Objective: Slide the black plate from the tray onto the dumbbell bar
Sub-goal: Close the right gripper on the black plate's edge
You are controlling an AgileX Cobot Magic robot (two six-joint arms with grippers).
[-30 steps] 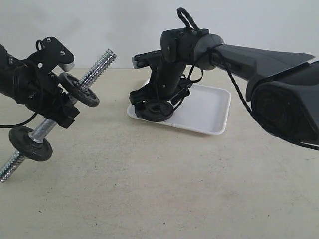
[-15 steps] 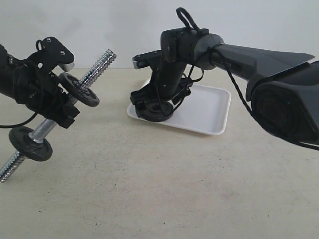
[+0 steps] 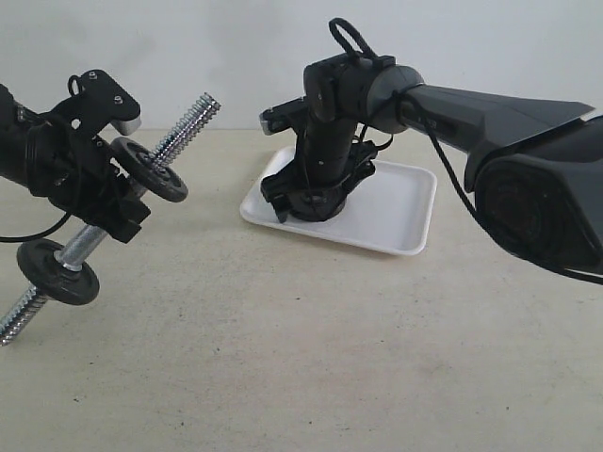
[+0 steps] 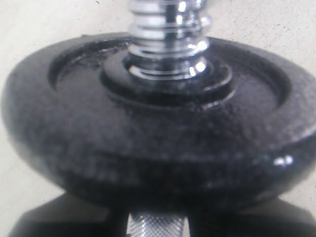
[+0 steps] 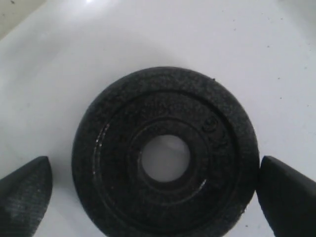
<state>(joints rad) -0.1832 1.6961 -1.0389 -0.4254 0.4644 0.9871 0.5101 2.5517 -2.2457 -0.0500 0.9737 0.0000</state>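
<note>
The black plate (image 5: pixel 113 148) lies flat in the white tray (image 5: pixel 74 59), its centre hole showing white. My right gripper (image 5: pixel 155 190) is open and straddles it: one finger (image 5: pixel 27 190) stands clear of the rim, the other (image 5: pixel 286 197) is at or almost at the rim. From outside, the right gripper (image 3: pixel 316 200) points down over the tray's (image 3: pixel 396 202) left part and hides most of the plate. My left gripper (image 3: pixel 102 218) is shut on the dumbbell bar (image 3: pixel 184 127), held tilted in the air between two dull discs (image 3: pixel 151 171) (image 3: pixel 58 271), threaded end toward the tray.
The left wrist view is filled by one dull disc (image 4: pixel 148 143) with the threaded rod (image 4: pixel 168 29) beyond it and knurled steel (image 4: pixel 158 228) between the dark jaws. The beige tabletop (image 3: pixel 283 358) spreads in front of tray and bar.
My right gripper has turned and shifted a little right, further over the tray, now covering the plate that showed at the tray's left front edge. The left arm and bar have not moved.
</note>
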